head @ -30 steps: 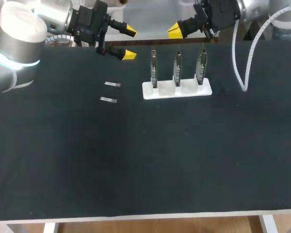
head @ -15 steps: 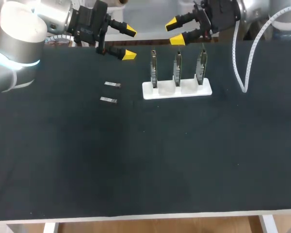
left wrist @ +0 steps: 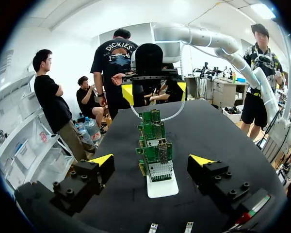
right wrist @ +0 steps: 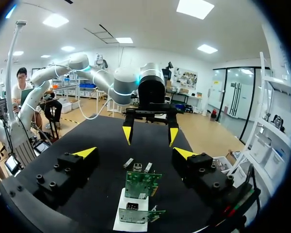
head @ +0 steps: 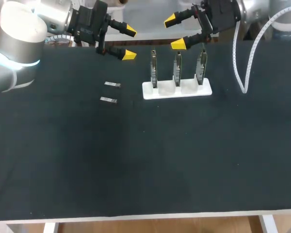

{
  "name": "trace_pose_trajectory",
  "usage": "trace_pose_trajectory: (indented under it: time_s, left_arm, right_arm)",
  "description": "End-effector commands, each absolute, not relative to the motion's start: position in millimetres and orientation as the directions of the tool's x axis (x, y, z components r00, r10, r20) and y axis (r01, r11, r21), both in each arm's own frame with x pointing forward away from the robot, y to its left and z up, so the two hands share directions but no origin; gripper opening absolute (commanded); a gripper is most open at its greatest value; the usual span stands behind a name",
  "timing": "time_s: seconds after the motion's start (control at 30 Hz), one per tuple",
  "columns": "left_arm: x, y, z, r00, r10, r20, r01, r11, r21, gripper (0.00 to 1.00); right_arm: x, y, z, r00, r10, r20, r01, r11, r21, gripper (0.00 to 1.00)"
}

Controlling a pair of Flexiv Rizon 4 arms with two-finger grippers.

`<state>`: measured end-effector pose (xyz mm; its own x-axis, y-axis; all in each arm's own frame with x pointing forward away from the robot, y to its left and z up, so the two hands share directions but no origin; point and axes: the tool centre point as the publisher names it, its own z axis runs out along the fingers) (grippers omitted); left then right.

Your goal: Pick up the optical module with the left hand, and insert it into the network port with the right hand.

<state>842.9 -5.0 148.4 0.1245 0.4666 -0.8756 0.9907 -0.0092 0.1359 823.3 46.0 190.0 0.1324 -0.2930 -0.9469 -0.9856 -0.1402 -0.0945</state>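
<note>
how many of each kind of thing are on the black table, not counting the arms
optical modules: 2
upright circuit boards: 3
white holder under the boards: 1
total: 6

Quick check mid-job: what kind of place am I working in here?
Probably a robotics test bench for electronics work: a black-covered table carries a white stand holding three upright green circuit boards, two small silver optical modules lie beside it, and the left gripper and right gripper hang open above.
</note>
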Motion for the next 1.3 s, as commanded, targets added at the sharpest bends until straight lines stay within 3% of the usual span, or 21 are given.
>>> trace_pose_trajectory:
  time_s: [0.03,1.0,1.3]
  left_arm:
    - [844,-5,148,0.127,0.468,-0.875,0.991,-0.013,0.137,1.0]
    - [844,-5,148,0.127,0.468,-0.875,0.991,-0.013,0.137,1.0]
    - [844,-5,148,0.127,0.468,-0.875,0.991,-0.013,0.137,1.0]
  right_arm:
    - [817,45,191,0.135,-0.296,-0.946,-0.987,-0.123,-0.102,1.0]
    - [810,-10,166,0.067,-0.389,-0.919,-0.997,0.0,-0.073,1.0]
    - [821,-6,170,0.092,-0.385,-0.918,-0.996,-0.019,-0.092,1.0]
